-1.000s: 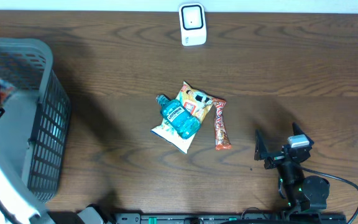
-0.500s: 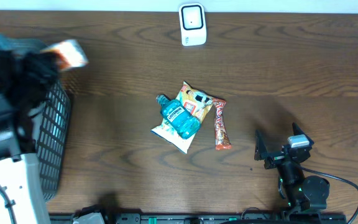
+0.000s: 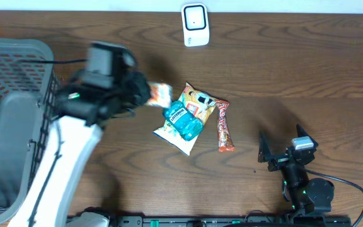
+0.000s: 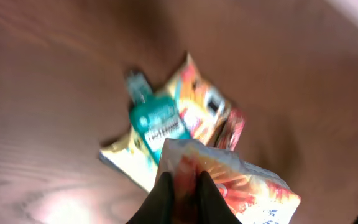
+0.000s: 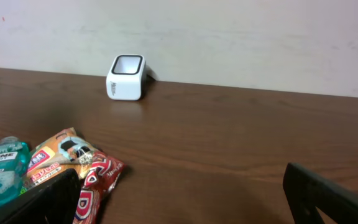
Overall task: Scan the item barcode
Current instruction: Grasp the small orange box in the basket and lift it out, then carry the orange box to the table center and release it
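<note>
Item: small orange-and-white crinkled film snack packet (image 3: 159,94), held off the brown wooden table (image 3: 307,69), just left of the central pile and well short of the white box-shaped barcode scanner (image 3: 195,24) at the far edge. Holder: left gripper (image 4: 184,186), jaws pinched together on one edge of the packet. Right gripper (image 3: 282,150): jaws spread wide, empty, parked at the near right. Handling, judged: light, soft, easily crushed, with slick film likely to slip or fold; best held by a sealed edge with the printed faces left uncovered. Barcode side cannot be told, as the view is blurred. Also present: teal plastic bottle (image 3: 183,120), yellow snack bag (image 3: 197,101), red candy wrapper (image 3: 224,126), grey mesh basket (image 3: 17,63).
</note>
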